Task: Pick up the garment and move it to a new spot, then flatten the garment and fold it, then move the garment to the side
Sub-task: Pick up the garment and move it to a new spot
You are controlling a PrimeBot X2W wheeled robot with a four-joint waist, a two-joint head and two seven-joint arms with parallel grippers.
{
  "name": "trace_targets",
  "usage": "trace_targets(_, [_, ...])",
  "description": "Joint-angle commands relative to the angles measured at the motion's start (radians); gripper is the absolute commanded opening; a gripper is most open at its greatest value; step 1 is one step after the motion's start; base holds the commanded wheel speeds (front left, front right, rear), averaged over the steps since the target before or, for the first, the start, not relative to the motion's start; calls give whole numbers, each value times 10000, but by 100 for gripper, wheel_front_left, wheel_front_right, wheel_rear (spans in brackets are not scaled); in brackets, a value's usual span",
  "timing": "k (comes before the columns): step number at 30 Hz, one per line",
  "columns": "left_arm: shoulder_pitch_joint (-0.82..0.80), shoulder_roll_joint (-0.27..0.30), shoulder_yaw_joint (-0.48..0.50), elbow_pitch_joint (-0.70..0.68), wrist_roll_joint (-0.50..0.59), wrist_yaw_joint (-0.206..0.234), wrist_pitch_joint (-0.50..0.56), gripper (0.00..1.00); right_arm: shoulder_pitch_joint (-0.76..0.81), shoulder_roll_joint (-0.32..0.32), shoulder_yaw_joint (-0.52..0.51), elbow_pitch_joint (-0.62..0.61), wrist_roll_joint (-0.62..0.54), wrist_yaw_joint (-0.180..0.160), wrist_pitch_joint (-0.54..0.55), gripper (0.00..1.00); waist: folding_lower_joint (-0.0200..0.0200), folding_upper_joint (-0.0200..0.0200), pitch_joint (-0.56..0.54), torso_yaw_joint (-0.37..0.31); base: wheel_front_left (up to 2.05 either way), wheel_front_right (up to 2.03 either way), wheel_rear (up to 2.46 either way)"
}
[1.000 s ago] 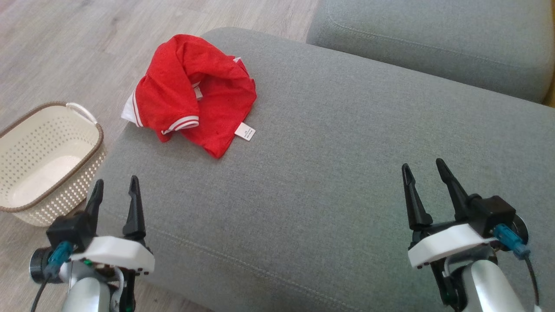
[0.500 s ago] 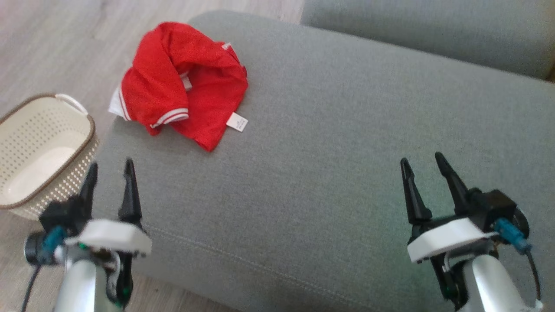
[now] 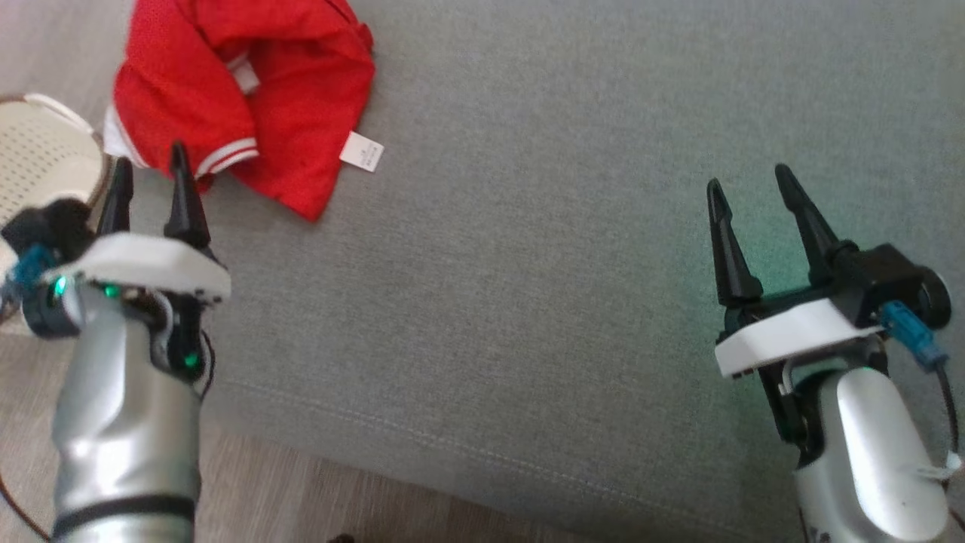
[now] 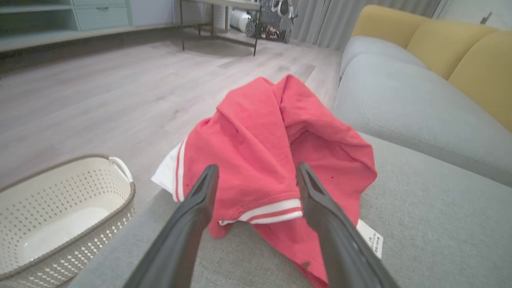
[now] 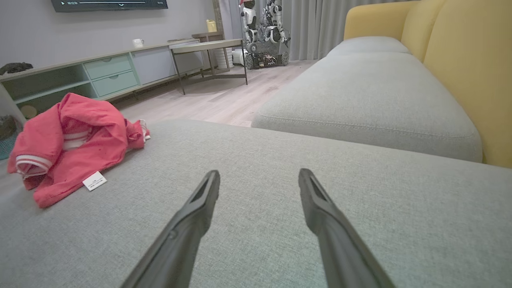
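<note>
Both jaws parted, left jaws near crumpled red garment (image 3: 301,98)

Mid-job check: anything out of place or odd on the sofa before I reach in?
The red garment is bunched up at the corner of the sofa cushion, one white-trimmed edge hanging over the side near the basket. Its care label lies exposed, so it may be inside out. Nothing looks damaged.

My fingers (image 3: 727,241) look like matt black plastic, my forearm (image 3: 121,422) glossy silver metal. The shirt (image 3: 301,113) is matt red mesh cloth. The sofa (image 3: 565,226) is coarse grey weave, the basket (image 3: 45,151) perforated cream plastic, and the floor (image 4: 100,92) smooth pale wood.
</note>
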Motion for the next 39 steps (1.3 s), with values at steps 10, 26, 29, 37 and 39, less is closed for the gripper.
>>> trace_targets(10, [-3194, 1277, -155, 4453, -534, -208, 158, 100, -765, -7, 372, -545, -103, -7, 127, 100, -2, 0, 959, -514, 0, 0, 0])
trace_targets(26, [-3927, 1959, -1124, 5889, -331, -219, 130, 0, -744, -7, 186, -413, 244, -7, -38, 100, -2, 0, 711, -653, 0, 0, 0])
trace_targets(29, [-3893, 2199, -1201, 5441, -256, -219, -39, 0, -636, -7, 66, -406, 289, -7, -73, 100, -2, 0, 469, -562, 0, 0, 0])
trace_targets(37, [-2698, 2675, -835, 1632, 189, -39, -73, 0, -231, -7, -195, -496, 544, -7, -204, 100, -2, 0, -440, -458, 0, 0, 0])
trace_targets(39, [-2212, 2718, -704, 632, 298, 18, -73, 0, -87, -7, -236, -539, 628, -7, -229, 100, -2, 0, -683, -489, 0, 0, 0])
